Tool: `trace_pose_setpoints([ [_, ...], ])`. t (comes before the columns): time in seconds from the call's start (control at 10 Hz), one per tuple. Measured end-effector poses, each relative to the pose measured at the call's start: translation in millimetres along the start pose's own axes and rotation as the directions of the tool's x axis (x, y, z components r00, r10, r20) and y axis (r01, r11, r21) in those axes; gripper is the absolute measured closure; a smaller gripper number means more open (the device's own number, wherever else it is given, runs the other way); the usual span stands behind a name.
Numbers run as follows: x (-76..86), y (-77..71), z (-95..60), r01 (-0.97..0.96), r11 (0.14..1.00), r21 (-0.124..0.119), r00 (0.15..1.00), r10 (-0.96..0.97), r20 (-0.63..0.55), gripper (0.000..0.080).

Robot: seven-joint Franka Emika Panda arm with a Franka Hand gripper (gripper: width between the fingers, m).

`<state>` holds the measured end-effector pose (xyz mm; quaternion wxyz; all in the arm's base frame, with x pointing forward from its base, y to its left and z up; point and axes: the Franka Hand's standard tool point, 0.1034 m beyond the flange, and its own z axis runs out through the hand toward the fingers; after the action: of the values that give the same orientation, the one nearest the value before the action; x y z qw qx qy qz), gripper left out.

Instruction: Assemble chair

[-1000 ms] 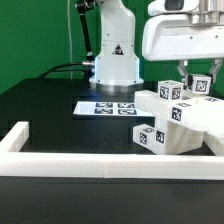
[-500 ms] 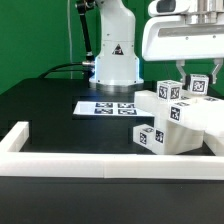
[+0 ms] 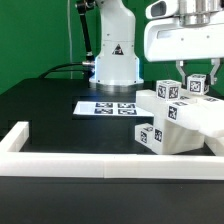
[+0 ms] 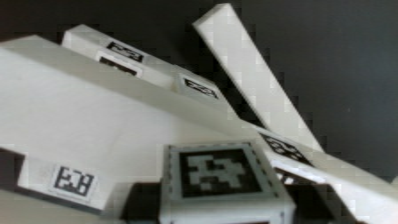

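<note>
The chair (image 3: pixel 180 122), a cluster of white blocky parts bearing small black-and-white square tags, is seen resting on the black counter (image 3: pixel 50 105) toward the exterior view's right, just inside the long low white border rail (image 3: pixel 60 162) that runs along the near edge and turns a corner at the exterior view's left. The hand (image 3: pixel 190 75) is lowered from above onto the top of the cluster, and its fingers are closed on an upright tagged part (image 3: pixel 196 84) at the upper right of the assembly. In the wrist view, that tagged block (image 4: pixel 224 180) is shown close to the camera, with the wide slab (image 4: pixel 80 115) of the chair spread behind it and a long white bar (image 4: pixel 249 70) slanting away across the dark background. The marker board (image 3: pixel 108 107) is laid flat on the counter between the chair and the white robot base (image 3: pixel 115 55), near the chair but apart from it. A green backdrop is visible behind the counter.
</note>
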<state>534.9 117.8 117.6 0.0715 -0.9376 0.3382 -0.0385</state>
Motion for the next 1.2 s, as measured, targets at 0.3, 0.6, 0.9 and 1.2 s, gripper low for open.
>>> trace_pose_setpoints([
  [0.3,-0.9,-1.2,-0.1,-0.236,0.972,0.003,0.972,0.236,0.003,0.0512],
  [0.6,-1.6,-2.7,0.0,-0.354,0.935,0.01,0.935,0.354,0.007,0.0512],
  [0.9,-4.9,-3.4,0.2,-0.279,0.96,-0.008,0.96,0.279,0.017,0.026],
  [1.2,-5.1,-5.1,-0.6,0.031,0.999,-0.017,0.999,-0.031,0.011,0.0174],
])
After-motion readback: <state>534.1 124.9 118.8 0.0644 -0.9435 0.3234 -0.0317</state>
